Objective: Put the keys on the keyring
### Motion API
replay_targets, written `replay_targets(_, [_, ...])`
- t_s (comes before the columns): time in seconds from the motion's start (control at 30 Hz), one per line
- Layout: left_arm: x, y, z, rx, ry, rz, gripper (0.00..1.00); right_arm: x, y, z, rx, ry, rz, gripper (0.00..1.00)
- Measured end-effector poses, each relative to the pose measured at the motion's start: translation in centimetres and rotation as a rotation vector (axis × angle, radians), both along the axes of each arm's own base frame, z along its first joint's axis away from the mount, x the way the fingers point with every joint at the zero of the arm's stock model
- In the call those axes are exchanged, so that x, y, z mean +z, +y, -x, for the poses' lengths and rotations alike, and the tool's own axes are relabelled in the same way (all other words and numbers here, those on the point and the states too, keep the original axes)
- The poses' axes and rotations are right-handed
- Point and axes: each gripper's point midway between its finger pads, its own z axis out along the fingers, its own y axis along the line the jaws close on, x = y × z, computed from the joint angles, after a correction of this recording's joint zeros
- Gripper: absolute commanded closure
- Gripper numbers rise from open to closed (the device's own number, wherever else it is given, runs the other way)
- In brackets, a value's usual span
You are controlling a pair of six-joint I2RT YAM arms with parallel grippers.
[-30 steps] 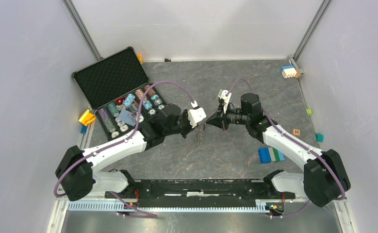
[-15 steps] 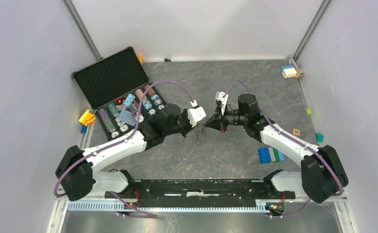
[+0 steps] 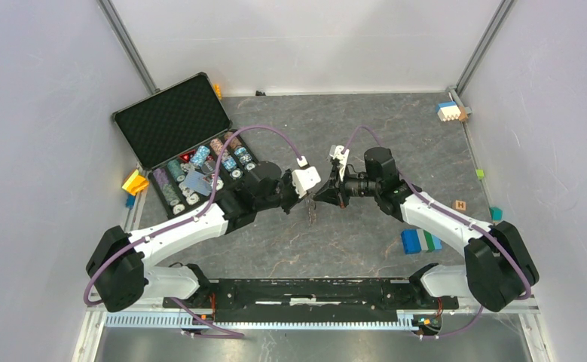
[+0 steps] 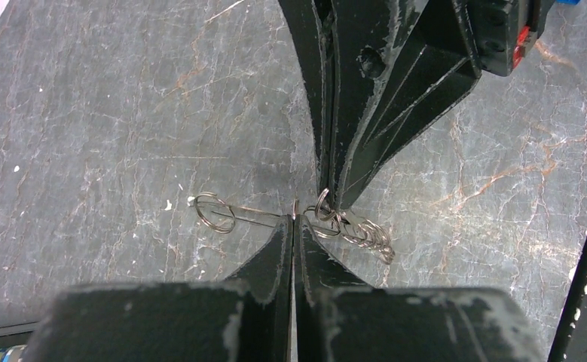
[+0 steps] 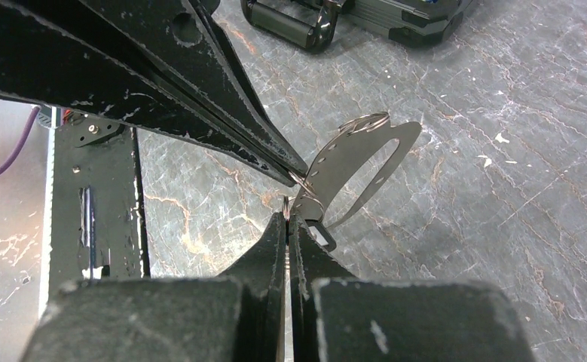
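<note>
Keyring (image 5: 335, 158) is clamped by a thin wire ring in my left end effector (image 4: 294, 222), whose fingers are pressed together on the wire. My right end effector (image 5: 286, 222) also has its fingers together. A small wire ring (image 5: 285, 201) stands out at their tips, and I judge it is pinched there. The two tips almost touch above the middle of the desk (image 5: 501, 188), the left arm reaching in from the left and the right arm from the right. The keyring starts just beside my right tips, and its long axis runs away from them, flat face toward the right wrist camera. From the left wrist it is edge-on, a thin line crosswise to my left fingers. A short bunch of more rings (image 4: 369, 235) shows by the right tips. The key itself I cannot make out. I judge the coming move belongs to the right arm: to work its ring onto the keyring, which the left holds steady by the wire ring.
</note>
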Motion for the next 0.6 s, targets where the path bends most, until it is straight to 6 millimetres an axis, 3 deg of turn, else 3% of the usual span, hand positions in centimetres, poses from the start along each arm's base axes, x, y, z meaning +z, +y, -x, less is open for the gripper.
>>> replay_targets(0.6, [0.0, -0.4, 0.54, -0.027, 0.007, 0.006, 0.98, 0.2, 0.01, -0.22, -0.007, -0.003, 0.003, 1.0])
